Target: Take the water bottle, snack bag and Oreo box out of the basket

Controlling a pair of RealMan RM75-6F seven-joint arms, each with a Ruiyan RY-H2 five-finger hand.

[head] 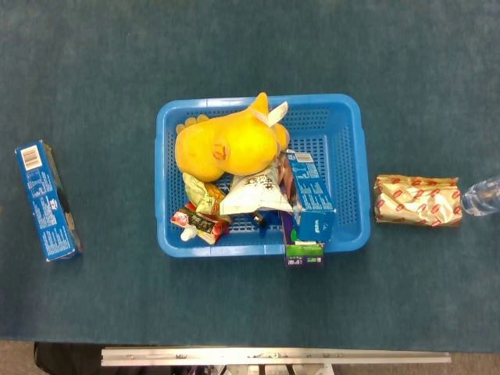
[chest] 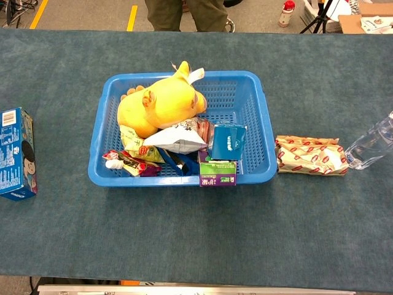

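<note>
The blue Oreo box (head: 48, 201) (chest: 16, 153) stands on its long side on the table far left of the blue basket (head: 350, 141) (chest: 258, 98). A red-and-gold snack bag (head: 416, 201) (chest: 309, 155) lies on the table just right of the basket. The clear water bottle (head: 481, 195) (chest: 370, 145) lies at the right edge, partly cut off. Neither hand appears in either view.
Inside the basket lie a yellow plush toy (head: 230, 144) (chest: 161, 104), a white snack packet (head: 256, 193), a blue carton (head: 314, 205), a purple box (chest: 217, 173) and small wrapped snacks (head: 199, 224). A person stands beyond the table's far edge (chest: 184, 12).
</note>
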